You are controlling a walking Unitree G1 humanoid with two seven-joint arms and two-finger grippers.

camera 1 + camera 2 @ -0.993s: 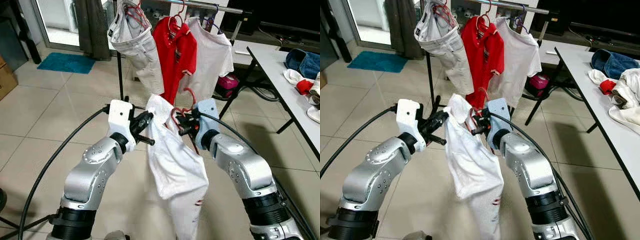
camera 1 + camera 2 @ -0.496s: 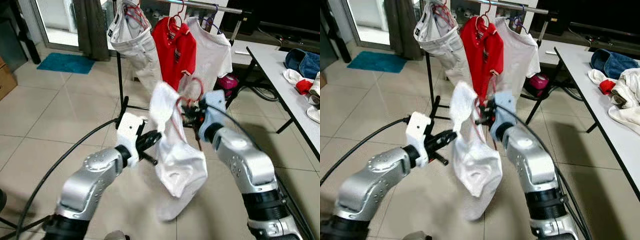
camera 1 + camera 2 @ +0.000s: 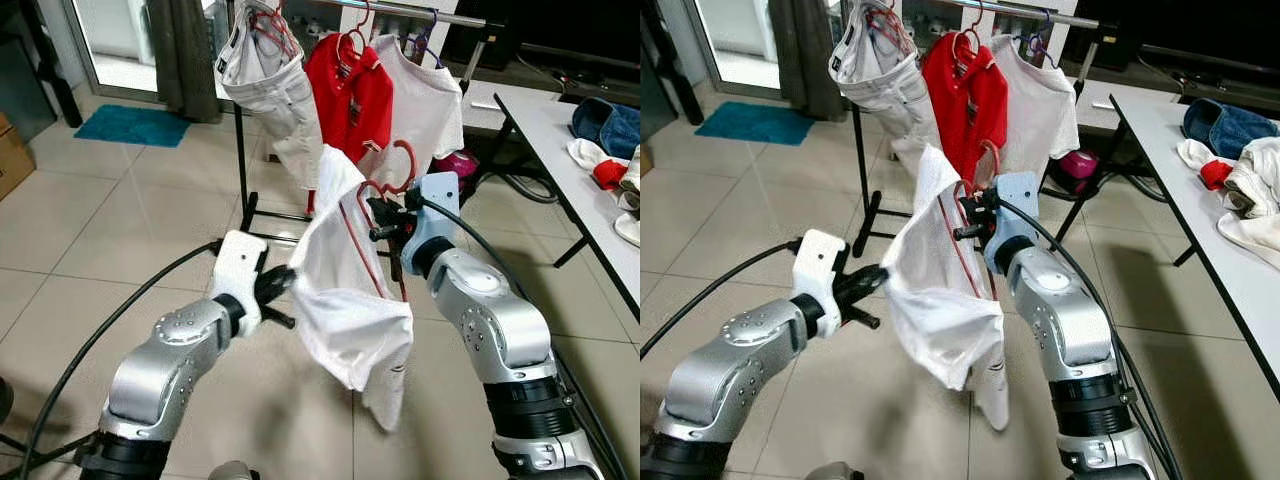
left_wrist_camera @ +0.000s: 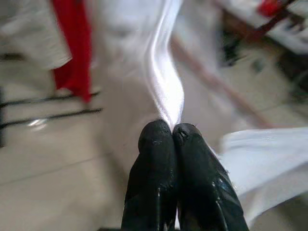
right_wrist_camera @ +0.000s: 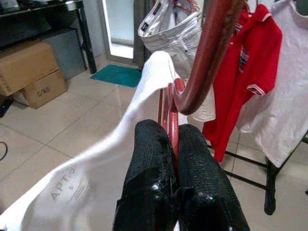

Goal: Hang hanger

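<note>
A white T-shirt (image 3: 345, 290) hangs on a red hanger (image 3: 395, 170) held up in front of me. My right gripper (image 3: 383, 218) is shut on the hanger's neck (image 5: 174, 137), just under its hook. Lower and to the left, my left gripper (image 3: 288, 277) is shut on the shirt's edge (image 4: 167, 91), pulling it sideways. Beyond them stands the clothes rack (image 3: 430, 15) with a white pair of shorts (image 3: 270, 85), a red polo shirt (image 3: 350, 100) and a white T-shirt (image 3: 425, 105) hanging on its rail.
A white table (image 3: 585, 180) runs along the right with a blue garment (image 3: 605, 125) and white and red clothes on it. A teal mat (image 3: 130, 125) lies by the door at the back left. A cardboard box (image 3: 12, 155) stands at the left edge. Tiled floor (image 3: 90, 230) spreads around the rack.
My right gripper lifted the hanger up and forward toward the rack. My left gripper dropped lower and back, still holding the shirt's edge, and the shirt swung and spread out.
</note>
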